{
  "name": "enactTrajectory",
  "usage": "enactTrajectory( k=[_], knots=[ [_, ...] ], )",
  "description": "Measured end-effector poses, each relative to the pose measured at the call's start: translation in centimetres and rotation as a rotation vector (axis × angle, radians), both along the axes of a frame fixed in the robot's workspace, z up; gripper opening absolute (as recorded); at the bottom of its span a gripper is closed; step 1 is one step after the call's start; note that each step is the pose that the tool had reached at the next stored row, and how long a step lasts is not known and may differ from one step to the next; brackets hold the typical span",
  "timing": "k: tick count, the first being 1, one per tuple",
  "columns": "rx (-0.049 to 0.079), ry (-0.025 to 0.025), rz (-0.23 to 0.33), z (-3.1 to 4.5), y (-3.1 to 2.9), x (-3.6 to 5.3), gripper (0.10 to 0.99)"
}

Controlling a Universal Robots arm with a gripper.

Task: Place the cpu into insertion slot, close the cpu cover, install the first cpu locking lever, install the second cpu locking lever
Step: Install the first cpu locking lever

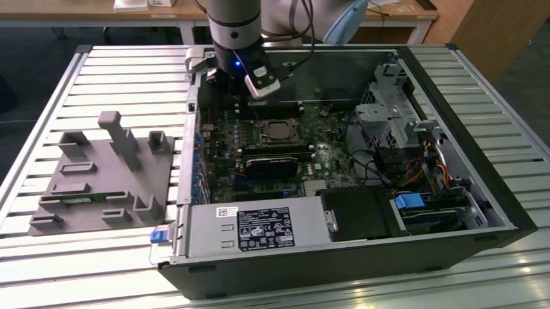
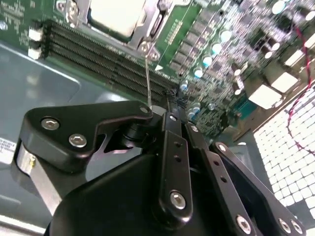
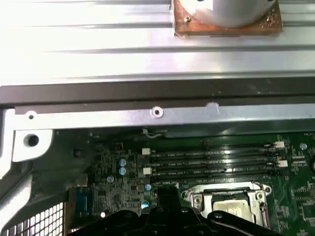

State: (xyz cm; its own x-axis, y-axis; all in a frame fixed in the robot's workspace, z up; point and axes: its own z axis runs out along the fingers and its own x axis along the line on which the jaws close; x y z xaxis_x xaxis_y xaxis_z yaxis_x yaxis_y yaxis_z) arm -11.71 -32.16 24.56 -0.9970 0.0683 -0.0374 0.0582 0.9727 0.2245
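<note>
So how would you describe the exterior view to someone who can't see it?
A robot arm reaches down into an open computer case lying on a slatted metal table, above the motherboard near the cpu. A grey parts holder sits at the exterior view's left.

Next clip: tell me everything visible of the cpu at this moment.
The cpu is a small flat square chip with a dull silver-grey metal top. It lies level in the black-framed socket on the green circuit board, beside the long black memory slots. A thin silvery cover frames it and seems to rest on its edges, the top showing through its window. Its underside is hidden. In the exterior view the cpu sits mid-board inside the open computer case.
</note>
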Motion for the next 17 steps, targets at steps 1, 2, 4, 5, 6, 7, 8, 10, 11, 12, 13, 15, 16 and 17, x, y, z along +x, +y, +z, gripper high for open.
enactTrajectory(
  k=[1, 2, 4, 5, 6, 7, 8, 10, 11, 12, 13, 15, 16, 17],
  knots=[
    [0.008, 0.0, 0.0, 0.0, 0.0, 0.0, 0.102],
    [0.01, 0.0, 0.0, 0.0, 0.0, 0.0, 0.102],
    [0.01, 0.0, 0.0, 0.0, 0.0, 0.04, 0.102],
    [0.01, 0.0, 0.0, 0.0, 0.0, 0.13, 0.102],
    [0.01, 0.0, 0.0, 0.0, 0.0, 0.24, 0.102],
    [0.01, 0.0001, 0.0, 0.0, 0.0, 0.42, 0.102],
    [0.01, 0.0, 0.0, 0.0, 0.0, 0.62, 0.102],
    [0.01, 0.0, 0.0, 0.0, 0.0, 1.14, 0.102],
    [0.01, 0.0, 0.0, 0.0, 0.0, 1.44, 0.102],
    [0.01, 0.0, 0.0, 0.0, 0.0, 1.77, 0.102],
    [0.01, 0.0, 0.0, 0.0, 0.0, 2.14, 0.102],
    [0.01, 0.0, 0.0, 0.0, 0.0, 2.8, 0.102],
    [0.01, 0.0, 0.0, 0.0, 0.0, 3.09, 0.102],
    [0.01, 0.0, 0.0, 0.0, 0.0, 3.37, 0.102]
  ],
)
